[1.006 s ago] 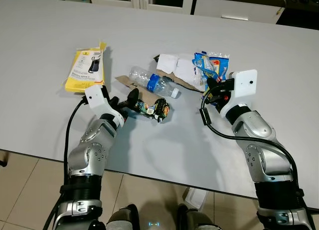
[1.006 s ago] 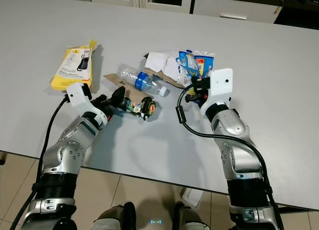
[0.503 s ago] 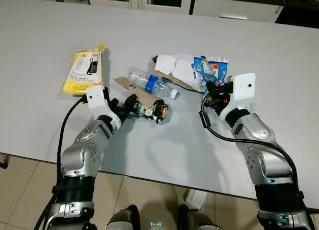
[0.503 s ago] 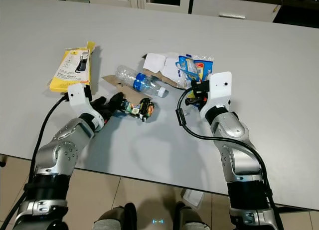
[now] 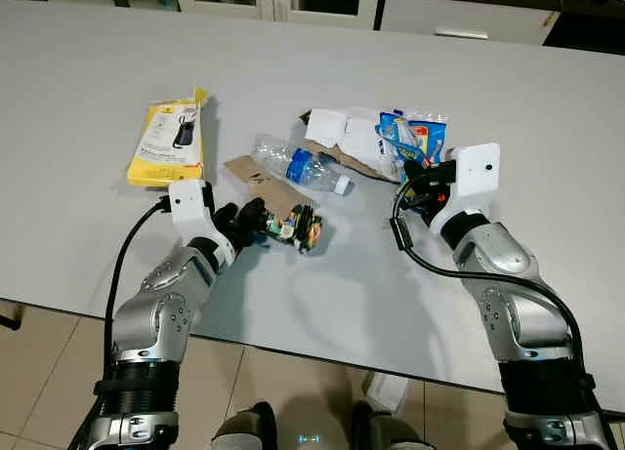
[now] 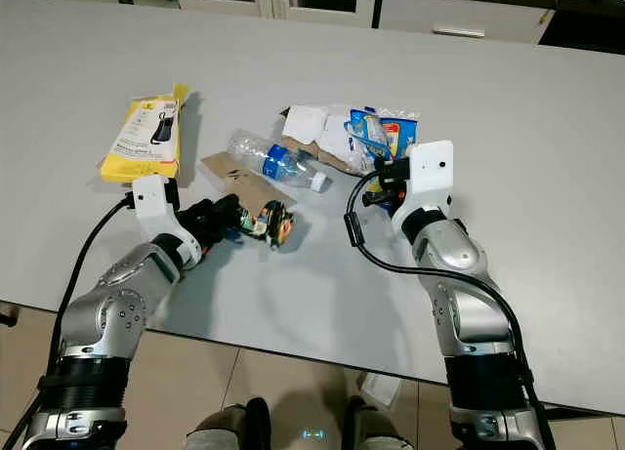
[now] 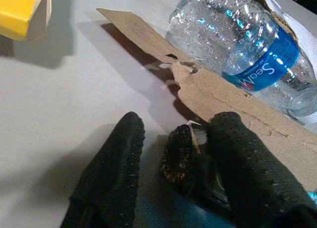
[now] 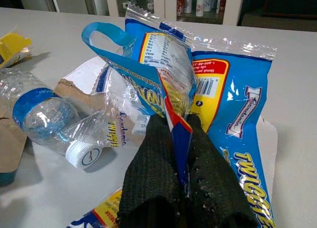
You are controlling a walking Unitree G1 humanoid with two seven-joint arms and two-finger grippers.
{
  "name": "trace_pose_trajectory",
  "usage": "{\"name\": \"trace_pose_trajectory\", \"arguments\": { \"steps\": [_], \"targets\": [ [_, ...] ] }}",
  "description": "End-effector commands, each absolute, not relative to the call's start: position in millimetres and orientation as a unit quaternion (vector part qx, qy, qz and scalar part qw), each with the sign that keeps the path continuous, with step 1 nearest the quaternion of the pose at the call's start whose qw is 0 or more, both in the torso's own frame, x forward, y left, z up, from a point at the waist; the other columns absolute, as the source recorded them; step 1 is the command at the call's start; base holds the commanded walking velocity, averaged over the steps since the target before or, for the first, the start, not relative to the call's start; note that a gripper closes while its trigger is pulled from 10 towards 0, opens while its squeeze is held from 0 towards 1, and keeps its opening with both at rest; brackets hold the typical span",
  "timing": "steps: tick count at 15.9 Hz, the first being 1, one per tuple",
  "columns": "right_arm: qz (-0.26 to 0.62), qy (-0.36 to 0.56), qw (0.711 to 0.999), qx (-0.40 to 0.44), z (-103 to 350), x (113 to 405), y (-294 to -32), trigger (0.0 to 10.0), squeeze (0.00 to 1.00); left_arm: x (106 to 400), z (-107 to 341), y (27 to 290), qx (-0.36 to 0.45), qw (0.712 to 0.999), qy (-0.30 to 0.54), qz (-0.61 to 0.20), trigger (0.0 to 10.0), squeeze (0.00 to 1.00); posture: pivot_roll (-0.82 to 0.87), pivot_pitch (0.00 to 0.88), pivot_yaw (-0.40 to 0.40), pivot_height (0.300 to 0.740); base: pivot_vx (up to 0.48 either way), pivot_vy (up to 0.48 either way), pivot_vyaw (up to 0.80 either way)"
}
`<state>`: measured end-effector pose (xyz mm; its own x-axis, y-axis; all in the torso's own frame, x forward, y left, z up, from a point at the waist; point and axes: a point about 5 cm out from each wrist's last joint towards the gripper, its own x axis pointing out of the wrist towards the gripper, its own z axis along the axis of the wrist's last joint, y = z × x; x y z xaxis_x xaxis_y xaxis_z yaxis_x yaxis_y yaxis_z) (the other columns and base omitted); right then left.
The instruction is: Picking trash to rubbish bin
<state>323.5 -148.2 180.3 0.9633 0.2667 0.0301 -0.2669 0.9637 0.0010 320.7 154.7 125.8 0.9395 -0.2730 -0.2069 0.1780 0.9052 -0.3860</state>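
Grey counter (image 5: 508,108) stretches wide, with cabinets along the far edge, and the trash sits in a loose cluster mid-surface. Left hand (image 5: 256,223) is low on the counter, its two black fingers (image 7: 116,163) open around a dark crumpled wrapper (image 5: 298,225), right at the edge of a torn strip of cardboard (image 5: 259,174). Just behind lies a crushed clear bottle (image 5: 298,164) with a blue label, on its side. Right hand (image 8: 181,154) has its fingers pinched tight on the torn edge of a blue snack bag (image 8: 233,104), which rests against white paper (image 5: 337,130). Off to the left, apart from the pile, lies a yellow package (image 5: 168,143).
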Motion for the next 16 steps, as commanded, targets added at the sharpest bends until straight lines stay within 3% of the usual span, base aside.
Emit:
{"name": "trace_pose_trajectory", "arguments": {
  "steps": [1,12,16],
  "targets": [
    [0.132,-0.015,0.991,-0.001,182.1,323.6,-148.5,10.0,0.0,302.8,78.5,148.5,-0.188,0.944,0.248,-0.11,0.0,0.0,-0.11,0.219,0.02,0.74,0.0,0.0,0.0],
    [0.133,-0.013,0.991,0.001,181.8,323.9,-148.3,10.0,0.0,300.8,79.1,150.8,-0.188,0.947,0.241,-0.101,0.0,0.0,-0.11,0.221,0.017,0.74,0.0,0.0,0.0],
    [0.133,-0.012,0.991,0.0,181.8,324.5,-148.3,10.0,0.0,304.5,91.2,156.2,-0.148,0.966,0.192,-0.086,0.0,0.0,-0.11,0.221,0.011,0.74,0.0,0.0,0.0]
  ]
}}
